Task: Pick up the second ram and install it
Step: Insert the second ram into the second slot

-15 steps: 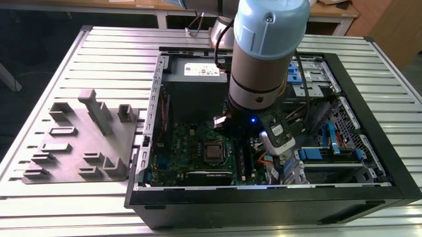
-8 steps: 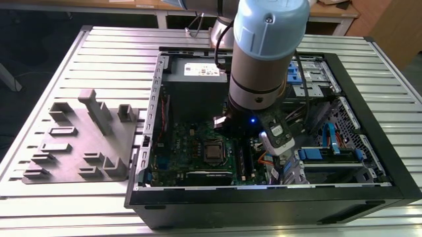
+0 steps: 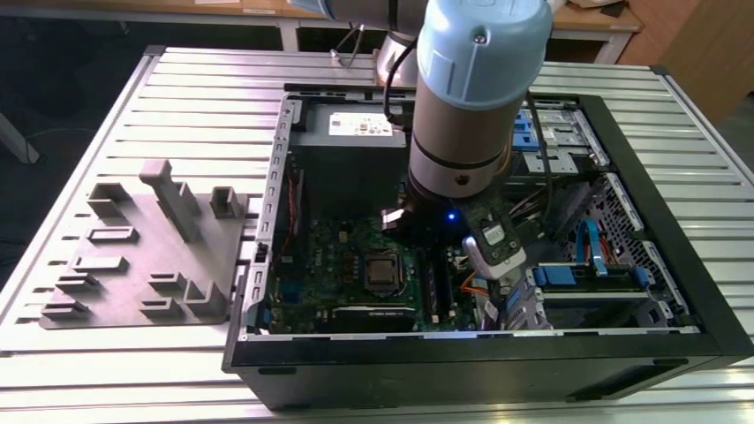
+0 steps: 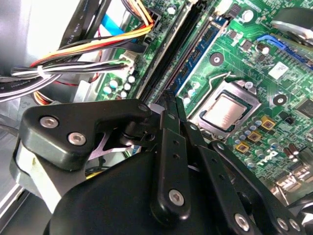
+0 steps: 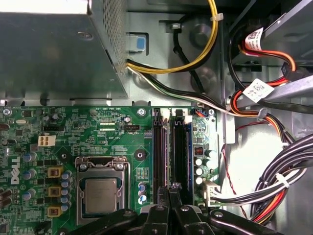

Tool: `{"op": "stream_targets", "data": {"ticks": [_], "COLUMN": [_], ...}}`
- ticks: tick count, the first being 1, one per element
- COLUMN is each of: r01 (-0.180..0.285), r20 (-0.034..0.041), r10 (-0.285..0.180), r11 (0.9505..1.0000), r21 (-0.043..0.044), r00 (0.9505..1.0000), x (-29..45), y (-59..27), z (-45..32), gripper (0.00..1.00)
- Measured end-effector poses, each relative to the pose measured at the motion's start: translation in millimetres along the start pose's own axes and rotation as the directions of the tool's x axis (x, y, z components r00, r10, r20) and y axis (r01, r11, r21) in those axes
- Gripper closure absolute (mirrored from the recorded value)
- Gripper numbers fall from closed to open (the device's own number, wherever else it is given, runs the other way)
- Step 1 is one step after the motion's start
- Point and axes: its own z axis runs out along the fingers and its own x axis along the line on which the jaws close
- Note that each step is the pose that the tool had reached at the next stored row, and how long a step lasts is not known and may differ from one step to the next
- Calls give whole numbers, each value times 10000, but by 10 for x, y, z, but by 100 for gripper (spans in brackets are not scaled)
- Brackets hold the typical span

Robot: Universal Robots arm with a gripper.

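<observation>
In both wrist views my gripper [image 5: 173, 187] [image 4: 171, 98] is shut, its two black fingertips pressed together low over the motherboard's memory slots [image 5: 168, 147]. A thin dark stick, the second ram [image 4: 182, 46], runs out from under the tips in line with the black slots, beside the blue slot [image 4: 203, 46]. How deep it sits in its slot is hidden by the fingers. In the exterior view the arm [image 3: 478, 115] reaches down into the open computer case [image 3: 495, 344], with the gripper [image 3: 489, 252] over the board's right part.
The processor socket [image 5: 100, 193] lies beside the slots. Cable bundles [image 5: 274, 181] and the power supply box [image 5: 54, 54] crowd the case around them. On the exterior view's left a grey fixture block [image 3: 147, 256] with raised holders rests on the slatted table.
</observation>
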Motion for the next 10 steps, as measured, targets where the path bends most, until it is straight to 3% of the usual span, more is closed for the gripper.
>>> {"op": "stream_targets", "data": {"ticks": [10], "r01": [-21], "r20": [2], "r10": [21], "r11": [10000], "r21": [3], "r00": [10000], "x": [1], "y": [1], "z": [17], "gripper": [92]}}
